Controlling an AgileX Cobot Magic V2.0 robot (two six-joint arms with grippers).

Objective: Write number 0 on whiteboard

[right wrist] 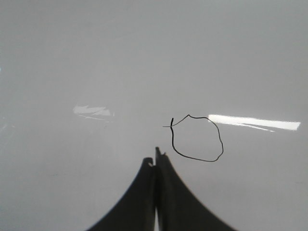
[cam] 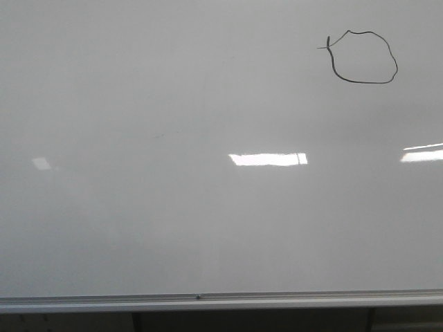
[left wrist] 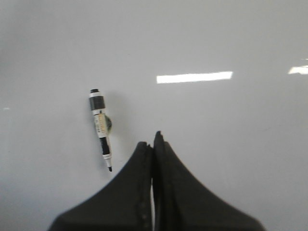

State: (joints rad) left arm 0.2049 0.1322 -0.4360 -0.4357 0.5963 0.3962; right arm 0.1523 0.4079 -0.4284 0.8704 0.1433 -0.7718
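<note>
Black ink is already closing the number 0 (cam: 362, 58) on the whiteboard (cam: 173, 221), so the writing is being judged complete. Nothing is being held: the left pincer (left wrist: 155, 140) and right pincer (right wrist: 156, 156) are both pressed together, with the marker (left wrist: 101, 129) lying apart.

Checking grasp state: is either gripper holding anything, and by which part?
Nothing held. Left gripper and right gripper are both shut on nothing. The marker lies on the whiteboard, apart from the left fingers.

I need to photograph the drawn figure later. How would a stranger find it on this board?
Start with the whiteboard that fills the front view and go to its upper right. There sits the number 0, a thin black wobbly outline with a small tick at its upper left, unlike the solid bright light reflections below.
</note>
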